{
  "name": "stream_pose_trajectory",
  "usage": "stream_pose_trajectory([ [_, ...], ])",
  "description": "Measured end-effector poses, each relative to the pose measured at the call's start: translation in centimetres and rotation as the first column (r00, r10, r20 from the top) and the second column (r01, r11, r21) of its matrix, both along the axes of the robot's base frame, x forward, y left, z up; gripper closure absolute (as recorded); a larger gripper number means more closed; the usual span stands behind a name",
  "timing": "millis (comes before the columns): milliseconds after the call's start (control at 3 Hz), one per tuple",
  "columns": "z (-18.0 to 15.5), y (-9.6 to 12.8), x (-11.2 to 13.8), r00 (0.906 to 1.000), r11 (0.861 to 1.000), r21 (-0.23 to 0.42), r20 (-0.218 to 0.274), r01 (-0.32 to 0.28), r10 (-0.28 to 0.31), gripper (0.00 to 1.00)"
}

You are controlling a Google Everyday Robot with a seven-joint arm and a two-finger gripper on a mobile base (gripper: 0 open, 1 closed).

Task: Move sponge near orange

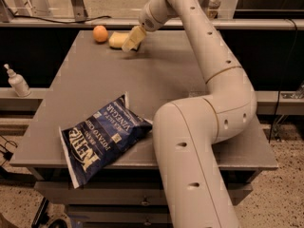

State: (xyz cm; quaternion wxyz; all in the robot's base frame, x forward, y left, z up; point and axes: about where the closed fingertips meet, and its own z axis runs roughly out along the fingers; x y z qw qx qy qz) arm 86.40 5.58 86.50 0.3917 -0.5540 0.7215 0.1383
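Observation:
The orange (100,33) lies at the far left part of the grey table (161,84). The pale yellow sponge (117,40) lies just right of it, a small gap apart. My gripper (132,39) reaches down from the white arm (209,56) at the sponge's right end and covers that end. It is open and no longer holds the sponge.
A blue chip bag (100,137) lies at the table's front left, partly over the edge. A white pump bottle (17,81) stands on a lower ledge to the left. My arm's lower links (190,160) stand at the front right of the table. A rail runs behind the table.

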Motion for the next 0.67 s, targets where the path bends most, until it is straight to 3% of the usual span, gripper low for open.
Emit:
stream_pose_trajectory([
  [333,1.5,-3.2,-0.9,0.9998,0.998,0.06,-0.012,0.016,-0.015,0.0],
  [667,3.1,-8.4,-2.7,0.9986,0.991,0.13,-0.039,0.041,-0.036,0.0],
])
